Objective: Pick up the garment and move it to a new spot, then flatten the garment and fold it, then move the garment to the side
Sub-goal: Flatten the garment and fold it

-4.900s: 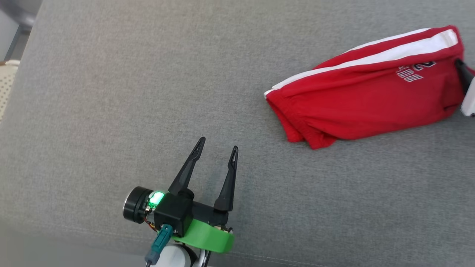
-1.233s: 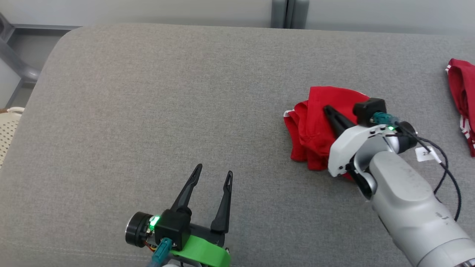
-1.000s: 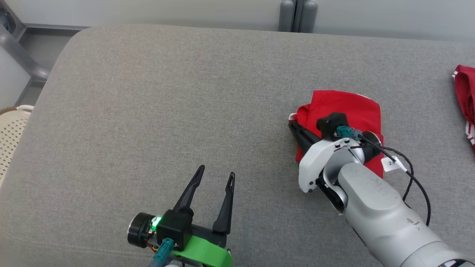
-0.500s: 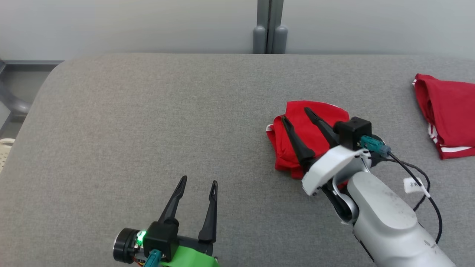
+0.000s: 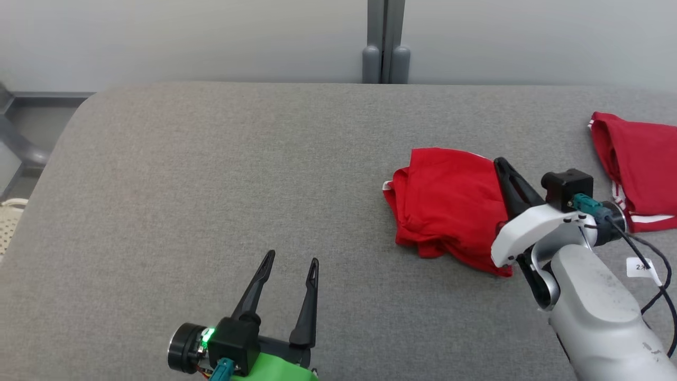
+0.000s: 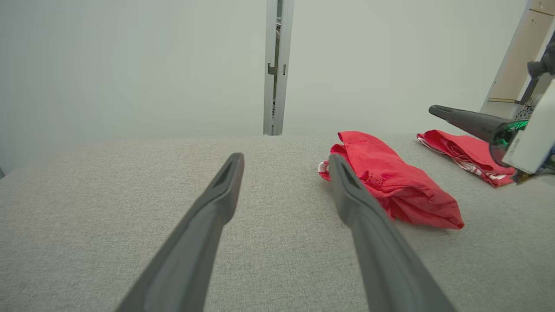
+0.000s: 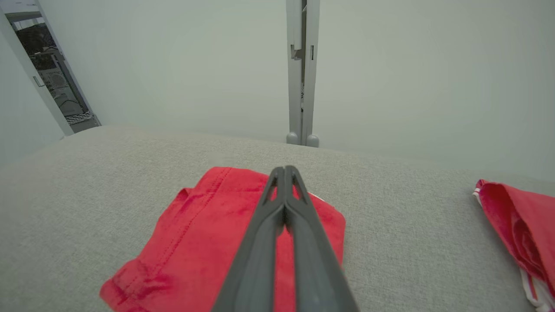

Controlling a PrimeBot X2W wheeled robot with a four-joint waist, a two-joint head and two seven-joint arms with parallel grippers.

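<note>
The garment (image 5: 449, 206) is a red piece folded into a compact bundle, lying right of centre on the grey padded surface (image 5: 211, 174). It also shows in the left wrist view (image 6: 390, 177) and under the fingers in the right wrist view (image 7: 204, 234). My right gripper (image 5: 500, 163) is shut, its two fingers pressed together with nothing between them, and it hovers over the bundle's right edge (image 7: 284, 171). From the left wrist it hangs clear above the surface (image 6: 438, 110). My left gripper (image 5: 291, 259) stands open near the front edge, well left of the garment (image 6: 284, 162).
A second red garment with white stripes (image 5: 634, 164) lies at the far right (image 7: 516, 216). A pale wall with a grey post (image 5: 382, 42) runs behind the surface's far edge. A white perforated basket (image 5: 5, 222) sits beyond the left edge.
The head camera has shifted. Half a second ago the right gripper was open over the garment; now it is shut and drawn back to the bundle's right edge. The left gripper stays open.
</note>
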